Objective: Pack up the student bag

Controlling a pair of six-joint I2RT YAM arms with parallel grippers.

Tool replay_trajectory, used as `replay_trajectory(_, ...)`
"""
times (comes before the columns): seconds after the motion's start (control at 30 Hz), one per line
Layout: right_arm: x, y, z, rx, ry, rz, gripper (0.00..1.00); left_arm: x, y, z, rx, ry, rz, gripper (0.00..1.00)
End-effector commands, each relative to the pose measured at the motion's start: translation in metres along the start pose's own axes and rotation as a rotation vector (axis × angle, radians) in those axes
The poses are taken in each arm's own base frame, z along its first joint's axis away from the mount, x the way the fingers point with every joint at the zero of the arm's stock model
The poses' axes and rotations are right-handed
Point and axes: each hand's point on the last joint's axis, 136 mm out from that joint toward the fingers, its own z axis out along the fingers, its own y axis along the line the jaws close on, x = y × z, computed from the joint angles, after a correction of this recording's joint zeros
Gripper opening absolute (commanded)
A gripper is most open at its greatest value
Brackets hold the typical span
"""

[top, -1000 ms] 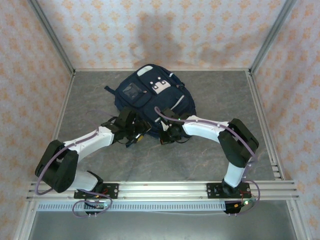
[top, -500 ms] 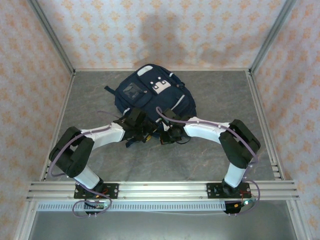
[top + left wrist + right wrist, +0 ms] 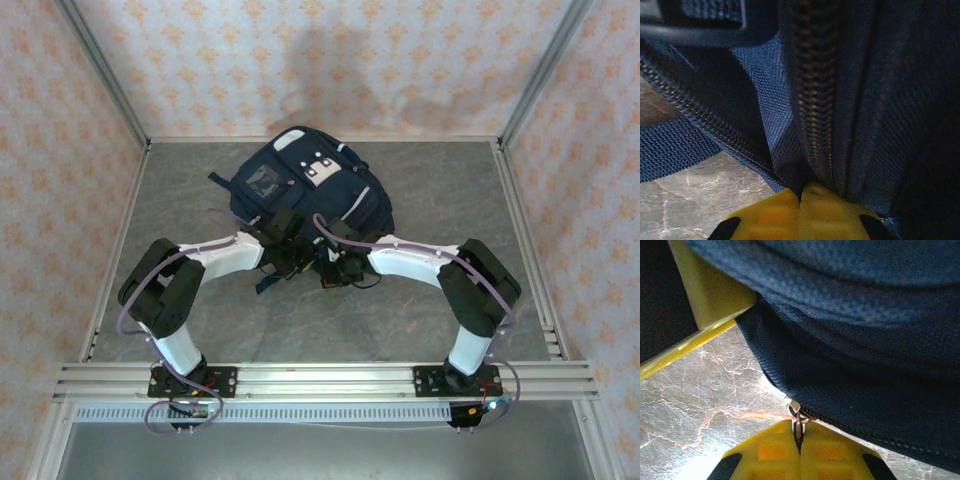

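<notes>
The left gripper (image 3: 801, 199) pinches tight a fold of the student bag (image 3: 300, 185), which lies flat toward 12 o'clock on the table (image 3: 450, 200). At the bag's 6 o'clock edge the right gripper (image 3: 799, 442) clamps a zip pull (image 3: 797, 415). Packing seems nearly finished; working the zip looks left.

White links (image 3: 222, 256), black joints (image 3: 480, 288), lilac cables (image 3: 352, 238): left arm (image 3: 205, 262), right arm (image 3: 410, 262). Yellow pads (image 3: 775, 215): left gripper (image 3: 801, 197), right gripper (image 3: 799, 440).
</notes>
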Motion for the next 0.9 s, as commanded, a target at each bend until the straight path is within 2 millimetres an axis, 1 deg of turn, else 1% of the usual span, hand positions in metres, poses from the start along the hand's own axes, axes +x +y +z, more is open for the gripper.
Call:
replay_trajectory(0.0, 0.006, -0.008, -0.011, 0.055, -0.001, -0.008, 0.0, -0.024, 0.061, 0.01, -0.234, -0.099, 0.002, 0.0)
replay_trajectory(0.17, -0.002, -0.023, -0.021, 0.122, -0.003, -0.015, 0.0, -0.031, 0.077, 0.006, -0.279, -0.108, 0.012, 0.0)
replay_trajectory(0.33, -0.001, -0.041, -0.029, 0.171, 0.028, -0.024, 0.0, -0.035, 0.086, 0.004, -0.302, -0.114, 0.008, 0.0)
replay_trajectory(0.5, 0.006, -0.058, -0.036, 0.208, 0.081, -0.041, 0.0, -0.036, 0.09, 0.005, -0.311, -0.109, 0.004, 0.0)
replay_trajectory(0.57, 0.006, -0.066, -0.039, 0.217, 0.091, -0.037, 0.0, -0.037, 0.091, 0.005, -0.315, -0.108, 0.005, 0.0)
replay_trajectory(0.87, -0.007, -0.089, -0.06, 0.239, 0.089, -0.041, 0.0, -0.041, 0.1, 0.005, -0.347, -0.104, 0.009, 0.0)
